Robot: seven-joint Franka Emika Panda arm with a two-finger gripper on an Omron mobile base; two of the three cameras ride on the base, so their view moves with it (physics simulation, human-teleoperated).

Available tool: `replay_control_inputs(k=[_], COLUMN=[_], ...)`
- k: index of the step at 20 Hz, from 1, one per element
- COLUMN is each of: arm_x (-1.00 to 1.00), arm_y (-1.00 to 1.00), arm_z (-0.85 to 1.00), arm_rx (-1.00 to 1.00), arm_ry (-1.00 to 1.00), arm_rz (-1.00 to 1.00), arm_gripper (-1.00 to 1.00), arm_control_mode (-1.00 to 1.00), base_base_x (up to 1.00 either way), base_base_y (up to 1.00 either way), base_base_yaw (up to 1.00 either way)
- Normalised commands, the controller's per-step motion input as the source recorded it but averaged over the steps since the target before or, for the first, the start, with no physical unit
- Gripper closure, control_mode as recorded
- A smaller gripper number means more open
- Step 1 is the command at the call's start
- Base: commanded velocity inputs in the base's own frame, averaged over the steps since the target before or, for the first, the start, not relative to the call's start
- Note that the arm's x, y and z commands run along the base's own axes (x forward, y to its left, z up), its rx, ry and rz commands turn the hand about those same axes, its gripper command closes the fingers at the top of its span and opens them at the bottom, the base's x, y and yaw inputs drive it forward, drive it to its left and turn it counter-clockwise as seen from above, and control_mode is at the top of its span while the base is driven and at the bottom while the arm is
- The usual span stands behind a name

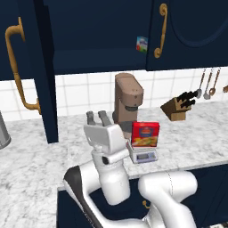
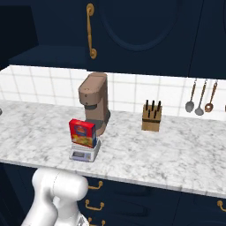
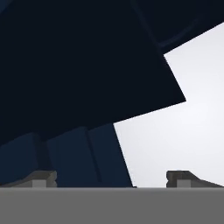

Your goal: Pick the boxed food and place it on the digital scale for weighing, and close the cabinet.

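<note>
The boxed food (image 1: 145, 134) (image 2: 82, 133), red with a food picture on its front, stands upright on the digital scale (image 1: 143, 155) (image 2: 84, 152) near the counter's front edge. My gripper (image 1: 99, 118) is to the left of the box and apart from it, pointing upward, open and empty. In the hand view its fingertips (image 3: 42, 178) are wide apart, with the navy cabinet (image 3: 78, 65) ahead. The cabinet's left door (image 1: 29, 40) stands swung open, its brass handle (image 1: 18, 67) facing left. The right door (image 1: 191, 31) is closed.
A brown coffee machine (image 1: 128, 100) (image 2: 94, 101) stands just behind the scale. A knife block (image 1: 178, 107) (image 2: 151, 117) and hanging utensils (image 1: 209, 82) (image 2: 201, 97) are to the right. A small light-blue box (image 1: 142, 43) sits inside the cabinet. A grey vessel (image 1: 2, 131) is far left.
</note>
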Motion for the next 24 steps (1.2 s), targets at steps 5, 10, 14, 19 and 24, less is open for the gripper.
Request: replay_control_inputs(k=[5, 10, 14, 19, 24], arm_x=[0.0, -0.02, 0.0, 0.0, -0.65], arm_y=[0.34, 0.58, 0.93, 0.96, 0.24], arm_z=[-0.46, -0.13, 0.0, 0.0, -0.03], arm_rx=[-0.1, -0.09, -0.11, -0.1, -0.04], arm_ry=[0.0, -0.08, -0.14, -0.06, -0.17], arm_rz=[0.0, 0.0, -0.04, -0.05, 0.0], arm_gripper=[-1.0, -1.0, -1.0, -1.0, -1.0], arm_control_mode=[-1.0, -1.0, -1.0, -1.0, -1.0], base_base_x=[0.0, 0.0, 0.0, 0.0, 0.0], base_base_y=[0.0, 0.0, 0.0, 0.0, 0.0], base_base_yaw=[0.0, 0.0, 0.0, 0.0, 0.0])
